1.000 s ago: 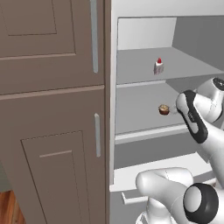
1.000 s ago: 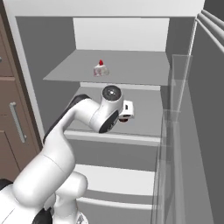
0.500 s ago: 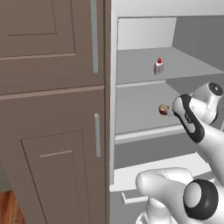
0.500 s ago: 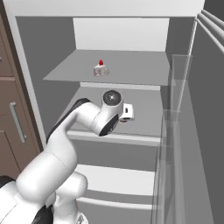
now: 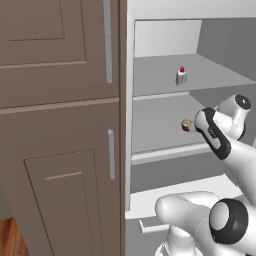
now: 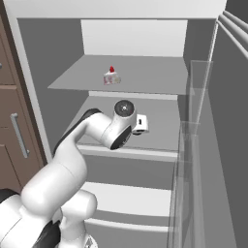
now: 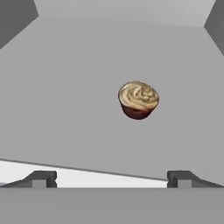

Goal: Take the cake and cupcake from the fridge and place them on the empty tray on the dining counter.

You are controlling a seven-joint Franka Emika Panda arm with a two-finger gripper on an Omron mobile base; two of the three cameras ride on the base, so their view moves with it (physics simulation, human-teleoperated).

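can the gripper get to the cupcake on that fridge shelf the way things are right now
Probably yes. The gripper is open and aimed at the cupcake, which sits alone on the pale grey fridge shelf. Nothing lies between the fingertips and it; the cake is up on the shelf above.

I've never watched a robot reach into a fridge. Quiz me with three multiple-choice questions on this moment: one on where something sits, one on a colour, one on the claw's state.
1. Where is the cake?
A. On the shelf above the cupcake
B. On the cupcake's shelf
C. In the claw

2. What colour tops the cake?
A. Blue
B. Red
C. Green

3. How is the claw?
A. Shut on the cupcake
B. Shut on the cake
C. Open, short of the cupcake

Answers:
1. A: both base views show the cake one shelf higher in the fridge.
2. B: a red cherry sits on it.
3. C: in the hand view the fingertips stand wide apart, with bare shelf between them and the cupcake.
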